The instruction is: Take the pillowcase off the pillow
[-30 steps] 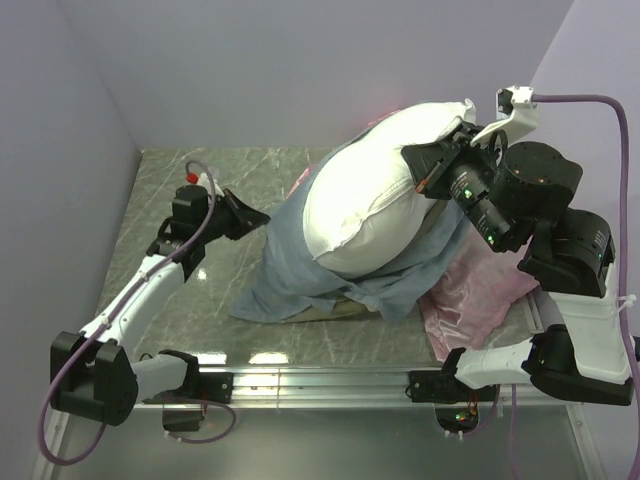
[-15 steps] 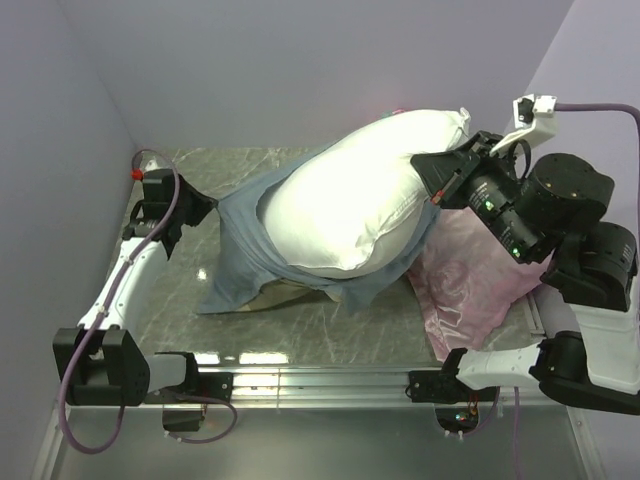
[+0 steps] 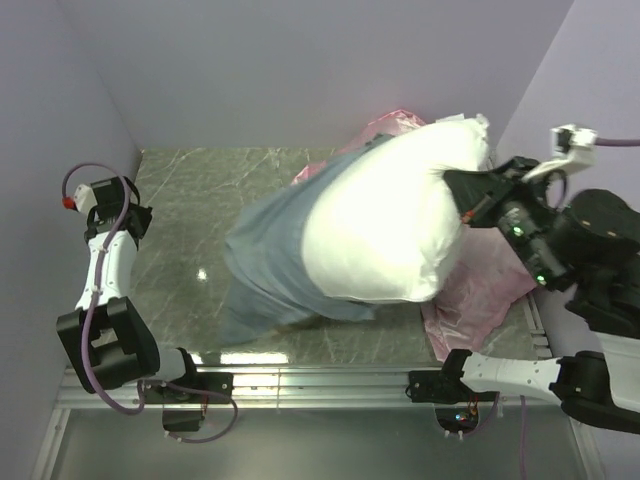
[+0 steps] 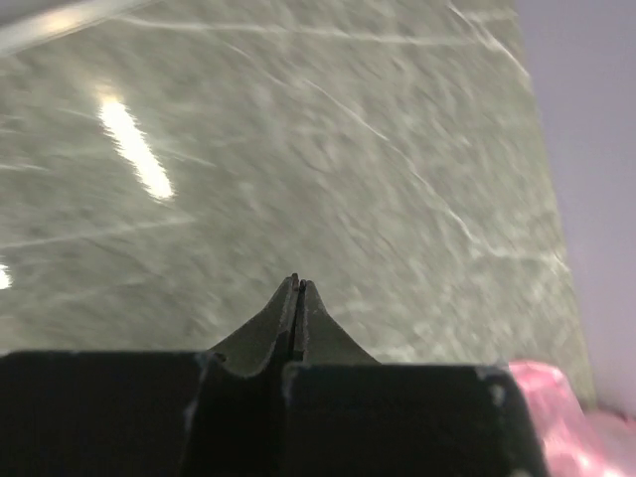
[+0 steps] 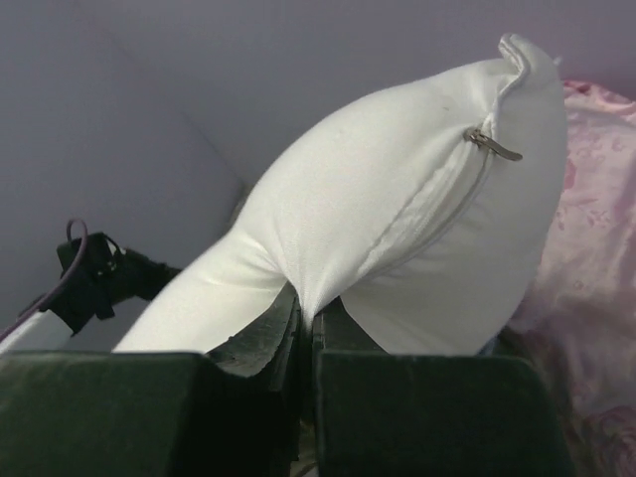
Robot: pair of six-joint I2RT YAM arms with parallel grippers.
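The white pillow point(image 3: 385, 225) hangs tilted above the table, its zipper seam point(image 5: 477, 144) facing the right wrist camera. My right gripper point(image 3: 462, 205) is shut on a pinch of the pillow's fabric point(image 5: 306, 308) at its right side. The grey-blue pillowcase point(image 3: 270, 260) wraps only the pillow's lower left end and drapes down to the table. My left gripper point(image 3: 133, 218) is far off by the left wall, clear of the cloth. In the left wrist view it point(image 4: 297, 283) is shut, empty, over bare marble.
A pink satin rose-patterned pillow point(image 3: 490, 285) lies under and behind the white one, by the right wall; it also shows on the right of the right wrist view point(image 5: 596, 248). The marble tabletop point(image 3: 180, 270) is walled on the left, back and right.
The left gripper drew the pillowcase leftward, then swung to the left wall without it. The right gripper moved the pillow a little to the right, baring more white.
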